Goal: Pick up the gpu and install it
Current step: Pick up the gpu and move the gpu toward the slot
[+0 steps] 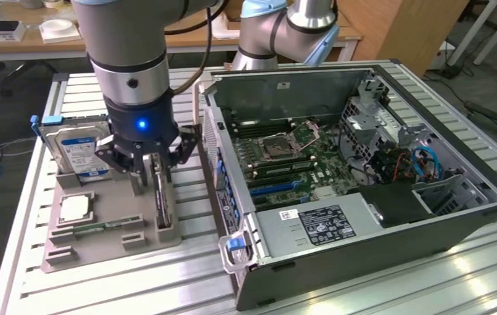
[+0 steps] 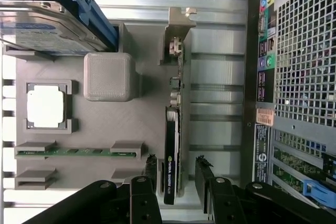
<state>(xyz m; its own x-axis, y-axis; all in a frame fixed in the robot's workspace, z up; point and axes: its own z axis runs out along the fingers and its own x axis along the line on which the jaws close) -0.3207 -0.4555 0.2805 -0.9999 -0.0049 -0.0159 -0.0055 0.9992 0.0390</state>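
gpu (image 2: 171, 140) standing on edge in its slot of the grey tray (image 2: 142, 124), on the bench (image 1: 187, 282) beside the open computer case (image 1: 301, 88) | gripper (image 2: 176, 159) low over the card, fingers (image 2: 150, 171) spread, one each side, no pinch | hard drive (image 1: 77, 151) upright at the tray's end

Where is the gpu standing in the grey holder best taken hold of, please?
By its two flat faces at the dark end away from the metal bracket, coming down from above. The gpu stands on edge in a slot of the holder, so only its upper edge and faces are free; the open end effector straddles that end.
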